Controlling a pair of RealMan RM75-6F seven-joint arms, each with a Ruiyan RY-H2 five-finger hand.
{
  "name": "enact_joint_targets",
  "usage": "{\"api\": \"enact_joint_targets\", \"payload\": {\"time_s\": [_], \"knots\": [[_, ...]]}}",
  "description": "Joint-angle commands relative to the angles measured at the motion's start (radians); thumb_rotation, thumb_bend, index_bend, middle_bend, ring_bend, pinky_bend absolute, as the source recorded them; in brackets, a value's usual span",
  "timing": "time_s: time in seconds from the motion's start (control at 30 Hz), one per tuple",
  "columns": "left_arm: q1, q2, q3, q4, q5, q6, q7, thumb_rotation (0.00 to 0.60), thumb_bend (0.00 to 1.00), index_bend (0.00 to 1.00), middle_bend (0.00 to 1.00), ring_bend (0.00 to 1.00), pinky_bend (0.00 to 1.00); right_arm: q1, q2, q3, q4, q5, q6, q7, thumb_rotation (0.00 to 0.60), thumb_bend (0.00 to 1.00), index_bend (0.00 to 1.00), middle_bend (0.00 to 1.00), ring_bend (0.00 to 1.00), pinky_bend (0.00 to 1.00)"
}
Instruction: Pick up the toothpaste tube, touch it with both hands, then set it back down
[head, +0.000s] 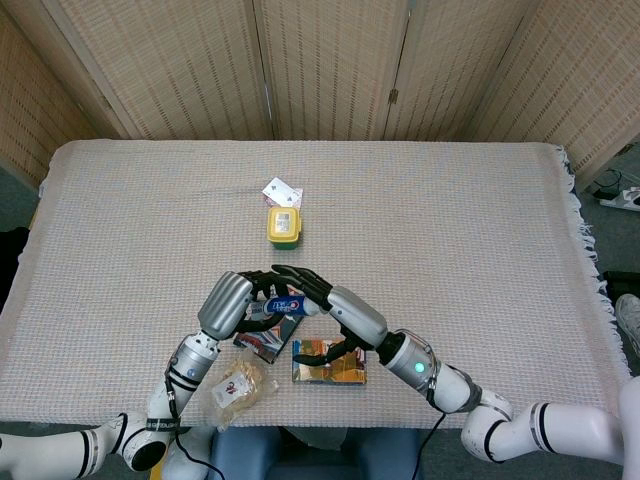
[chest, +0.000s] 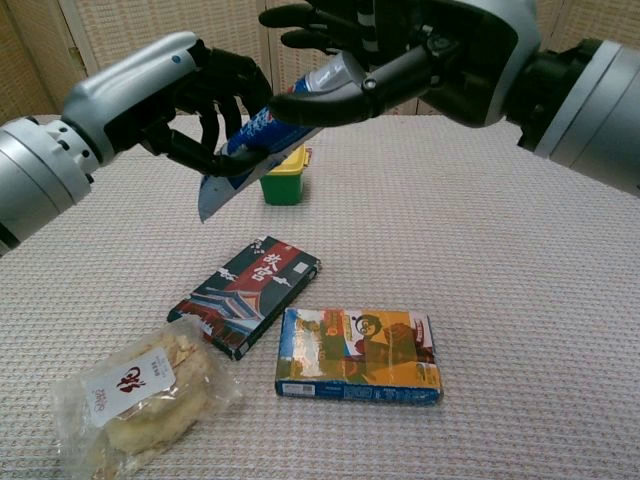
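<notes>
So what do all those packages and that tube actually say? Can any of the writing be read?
Dark box: large white Chinese characters, too stylised to read surely.
Toothpaste tube: white and red logo, blurred, partly hidden by fingers.
Snack bag: label with a red mark, unreadable.
Orange box: pictures, print too small.
Yellow container: label unreadable.

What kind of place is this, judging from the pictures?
Probably an indoor robot test room: a table under woven cloth, folding wicker screens behind it, and cables on the floor at right.
</notes>
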Motion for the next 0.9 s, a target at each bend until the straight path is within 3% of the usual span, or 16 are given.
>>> {"api": "enact_joint_targets", "payload": {"time_s": [0.03,0.5,0.67,0.9], "knots": [[0.002,-0.001,0.003,0.01,-0.003,-0.002,-0.007,0.6,0.78,0.75,0.81,0.71,0.65,-0.011,0.017,0.001,-0.003,-0.004,0.024,0.005,0.577,0.26,0.0,0.0,0.0,0.0],[0.01,0.006,0.012,0.065,-0.021,-0.019,-0.021,0.6,0.78,0.75,0.81,0.71,0.65,-0.036,0.1,0.005,-0.03,-0.001,0.068,0.011,0.575,0.26,0.0,0.0,0.0,0.0],[0.006,0.021,0.017,0.089,-0.056,-0.062,0.036,0.6,0.78,0.75,0.81,0.7,0.63,-0.052,0.126,-0.004,-0.031,-0.015,0.091,0.017,0.574,0.26,0.0,0.0,0.0,0.0],[-0.009,0.032,0.009,0.18,-0.2,-0.178,0.188,0.6,0.78,0.73,0.81,0.68,0.6,-0.103,0.194,-0.036,-0.04,-0.036,0.137,-0.059,0.576,0.26,0.0,0.0,0.0,0.0]]}}
